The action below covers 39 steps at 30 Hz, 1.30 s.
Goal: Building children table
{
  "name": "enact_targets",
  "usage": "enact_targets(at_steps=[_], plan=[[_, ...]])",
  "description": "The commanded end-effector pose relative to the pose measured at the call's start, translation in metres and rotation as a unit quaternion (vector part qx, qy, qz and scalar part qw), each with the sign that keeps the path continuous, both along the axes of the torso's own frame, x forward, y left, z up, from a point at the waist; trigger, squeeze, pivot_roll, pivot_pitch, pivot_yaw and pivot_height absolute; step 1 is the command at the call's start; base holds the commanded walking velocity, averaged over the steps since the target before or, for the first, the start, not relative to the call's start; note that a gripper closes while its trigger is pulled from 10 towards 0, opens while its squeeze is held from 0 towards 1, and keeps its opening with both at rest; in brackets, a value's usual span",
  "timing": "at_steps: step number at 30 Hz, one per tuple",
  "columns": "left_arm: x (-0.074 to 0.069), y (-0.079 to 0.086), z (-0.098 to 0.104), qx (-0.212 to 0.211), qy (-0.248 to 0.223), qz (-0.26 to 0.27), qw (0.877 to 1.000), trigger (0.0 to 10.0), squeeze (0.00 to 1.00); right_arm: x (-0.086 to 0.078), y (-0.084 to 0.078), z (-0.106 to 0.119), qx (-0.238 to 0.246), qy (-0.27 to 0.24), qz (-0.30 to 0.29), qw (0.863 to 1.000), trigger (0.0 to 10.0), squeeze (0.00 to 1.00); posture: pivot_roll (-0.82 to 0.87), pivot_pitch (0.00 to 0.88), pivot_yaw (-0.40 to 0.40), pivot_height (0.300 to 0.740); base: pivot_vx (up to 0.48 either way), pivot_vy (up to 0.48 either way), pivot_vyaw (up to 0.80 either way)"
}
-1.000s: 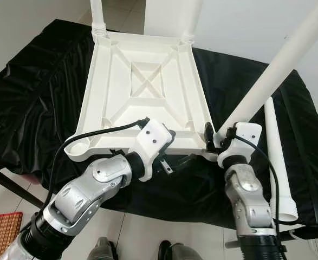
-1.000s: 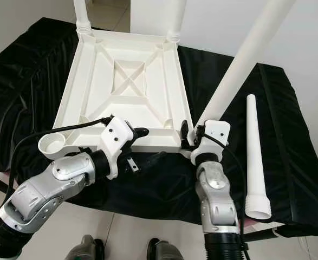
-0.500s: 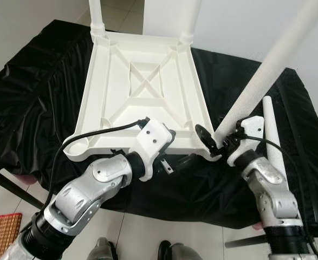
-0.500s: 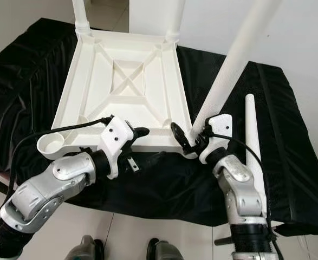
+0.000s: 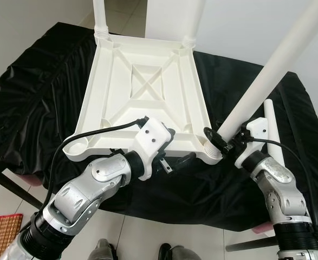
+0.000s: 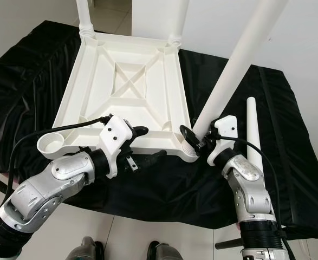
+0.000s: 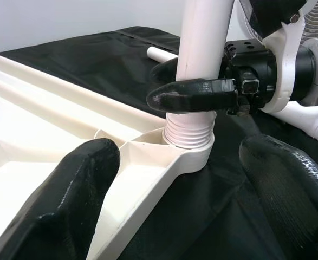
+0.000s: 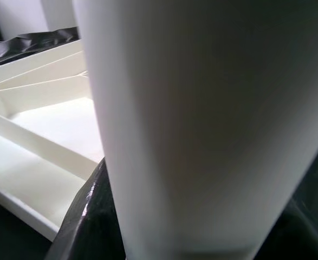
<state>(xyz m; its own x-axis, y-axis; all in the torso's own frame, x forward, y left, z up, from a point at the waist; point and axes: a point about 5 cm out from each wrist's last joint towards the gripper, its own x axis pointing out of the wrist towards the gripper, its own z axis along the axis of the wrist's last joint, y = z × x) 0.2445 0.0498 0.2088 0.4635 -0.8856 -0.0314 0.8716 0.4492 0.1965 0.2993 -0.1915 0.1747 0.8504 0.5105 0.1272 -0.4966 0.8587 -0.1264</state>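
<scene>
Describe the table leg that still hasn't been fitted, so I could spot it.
On the black-draped table lies an upturned white tabletop with three legs standing in its corners. To its right, beside the right end effector, the loose leg lies flat on the cloth, the one leg not upright.

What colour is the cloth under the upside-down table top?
Black, slightly shiny cloth; clearest in the left eye view.

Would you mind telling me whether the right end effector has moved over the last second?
Yes. The right end effector swung rightward around the leg relative to the tabletop.
</scene>
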Motion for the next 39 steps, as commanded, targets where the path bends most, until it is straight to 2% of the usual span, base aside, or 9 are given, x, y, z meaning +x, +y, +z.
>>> enact_targets(at_steps=[1,2,13,19,24,29,33,34,39], plan=[[-0.006,-0.004,-0.003,0.010,0.009,-0.068,0.998,10.0,0.00,-0.002,-0.004,-0.012,0.006,0.025,-0.029,0.999,7.1,0.00,0.06,0.123,-0.080,0.740,0.000,0.000,0.00],[-0.007,-0.005,-0.003,0.011,0.010,-0.070,0.997,10.0,0.00,0.000,-0.003,-0.011,0.015,0.025,-0.058,0.998,10.0,0.00,0.06,0.123,-0.080,0.740,0.000,0.000,0.00],[-0.010,-0.006,-0.007,0.013,0.019,-0.078,0.997,10.0,0.00,-0.002,0.008,-0.011,0.033,0.020,-0.131,0.991,10.0,0.00,0.06,0.122,-0.076,0.740,0.000,0.000,0.00],[-0.012,-0.007,-0.010,0.014,0.024,-0.080,0.996,10.0,0.00,-0.008,0.021,-0.011,0.065,0.011,-0.264,0.962,10.0,0.00,0.06,0.115,-0.085,0.740,0.000,0.000,0.00],[-0.013,-0.007,-0.010,0.013,0.024,-0.080,0.996,10.0,0.00,-0.011,0.025,-0.011,0.076,0.004,-0.312,0.947,10.0,0.00,0.06,0.112,-0.086,0.740,0.000,0.000,0.00],[-0.014,-0.007,-0.012,0.013,0.028,-0.080,0.996,10.0,0.00,-0.017,0.030,-0.014,0.094,0.010,-0.392,0.915,10.0,0.00,0.06,0.107,-0.089,0.740,0.000,0.000,0.00],[-0.014,-0.007,-0.012,0.013,0.028,-0.079,0.996,10.0,0.00,-0.016,0.041,-0.015,0.108,0.020,-0.373,0.921,10.0,0.00,0.07,0.108,-0.088,0.740,0.000,0.000,0.00],[-0.014,-0.007,-0.012,0.013,0.028,-0.078,0.996,10.0,0.00,-0.016,0.042,-0.014,0.109,0.017,-0.368,0.923,10.0,1.00,0.07,0.108,-0.088,0.740,0.000,0.000,0.00],[-0.014,-0.006,-0.013,0.015,0.029,-0.076,0.997,10.0,0.00,-0.016,0.039,-0.012,0.119,0.009,-0.364,0.924,10.0,1.00,0.07,0.108,-0.088,0.740,0.000,0.000,0.00]])
